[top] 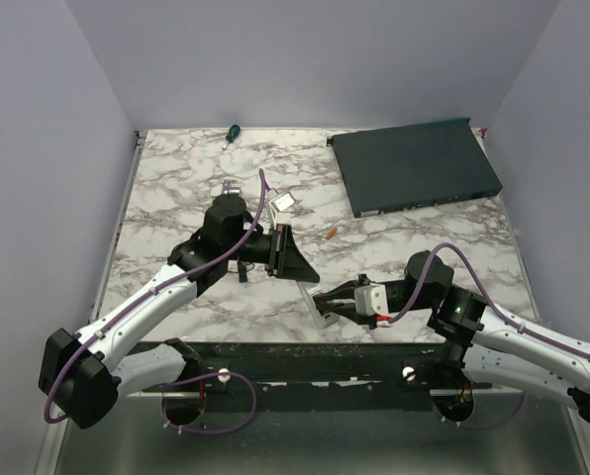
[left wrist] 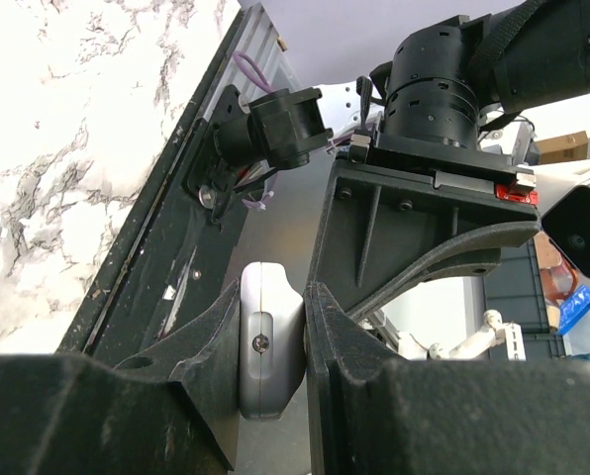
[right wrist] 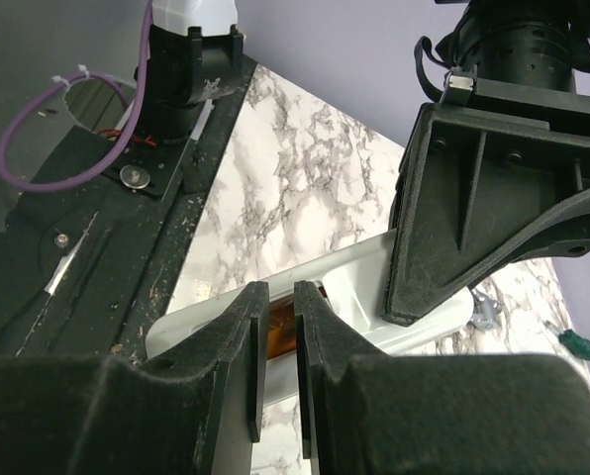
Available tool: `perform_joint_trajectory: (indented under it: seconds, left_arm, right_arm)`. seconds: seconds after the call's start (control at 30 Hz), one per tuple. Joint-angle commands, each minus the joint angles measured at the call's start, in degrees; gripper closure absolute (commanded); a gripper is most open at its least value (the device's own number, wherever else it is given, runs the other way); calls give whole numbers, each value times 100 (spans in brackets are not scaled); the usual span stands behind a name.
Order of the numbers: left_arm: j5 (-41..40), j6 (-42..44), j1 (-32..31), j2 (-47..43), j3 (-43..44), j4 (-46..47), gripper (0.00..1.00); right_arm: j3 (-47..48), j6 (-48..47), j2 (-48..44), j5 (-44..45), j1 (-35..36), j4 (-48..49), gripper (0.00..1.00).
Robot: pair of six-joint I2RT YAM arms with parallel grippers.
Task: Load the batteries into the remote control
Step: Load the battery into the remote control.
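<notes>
Orange battery [right wrist: 280, 332] at white remote [right wrist: 359, 282]

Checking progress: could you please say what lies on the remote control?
An orange battery, pinched by the right gripper; its fingers hide whether it's seated in the remote control.

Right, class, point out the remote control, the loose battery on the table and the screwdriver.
remote control [right wrist: 354, 282], right wrist view, on its white casing.
loose battery [top: 332, 232], top external view, on its orange middle.
screwdriver [top: 233, 131], top external view, on its green handle.
</notes>
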Motion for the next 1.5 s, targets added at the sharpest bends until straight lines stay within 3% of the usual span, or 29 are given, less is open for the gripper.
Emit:
perform_joint_trajectory:
  seconds: [0.0, 0.33, 0.6, 0.9, 1.07, 1.17, 1.3, 1.47]
  left_arm:
    - [134, 80, -29, -34, 187, -20, 100]
    - [114, 97, -30, -3, 213, -23, 100]
    - [60, 115, -32, 15, 182, -28, 100]
    - [-56, 196, -33, 32, 214, -73, 100]
    - [-174, 208, -27, -1, 226, -99, 100]
    - [-302, 208, -25, -32, 252, -123, 100]
    - [-553, 254, -22, -73, 300, -216, 100]
    - [-658, 255, -25, -74, 332, -158, 100]
  right_arm:
    - [7, -64, -30, -16, 6, -194, 77]
    - [72, -6, -104, -93, 5, -236, 75]
    - [239, 347, -270, 41, 9, 158, 63]
    - [-35, 2554, -1040, 1680, 7, 783, 41]
    - [-277, 4682, -1361, 3684, 8, 826, 39]
    - [-102, 5825, -1280, 4941, 11, -28, 32]
    - [-27, 6499, -969, 4519, 6, -459, 21]
    - [-392, 6896, -843, 3867, 6, 138, 15]
